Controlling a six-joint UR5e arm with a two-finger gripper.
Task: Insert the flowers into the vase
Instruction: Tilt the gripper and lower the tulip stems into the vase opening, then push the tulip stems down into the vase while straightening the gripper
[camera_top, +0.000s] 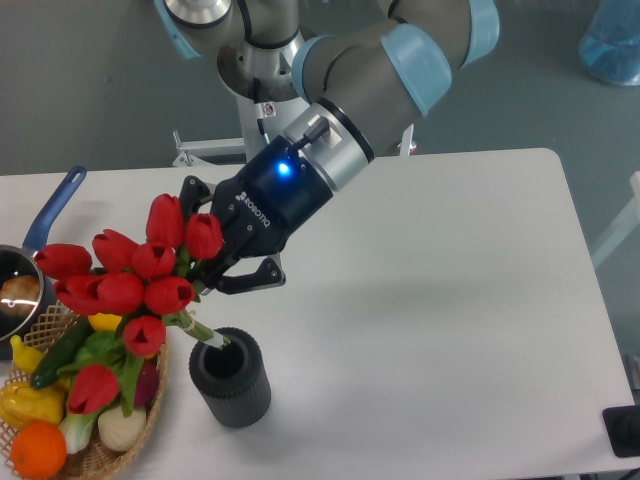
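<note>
The flowers (130, 290), a bunch of red tulips with green leaves, hang tilted over the table's front left. My gripper (212, 268) is shut on their pale green stems just below the blooms. The stem ends (214, 341) dip into the round mouth of the vase (231, 377), a short dark grey ribbed cylinder standing upright near the front edge. The blooms lean left, out over the basket.
A wicker basket (150, 410) of toy vegetables and fruit stands at the front left, touching distance from the vase. A blue-handled pot (40, 232) sits at the left edge. A dark object (625, 432) is at the front right corner.
</note>
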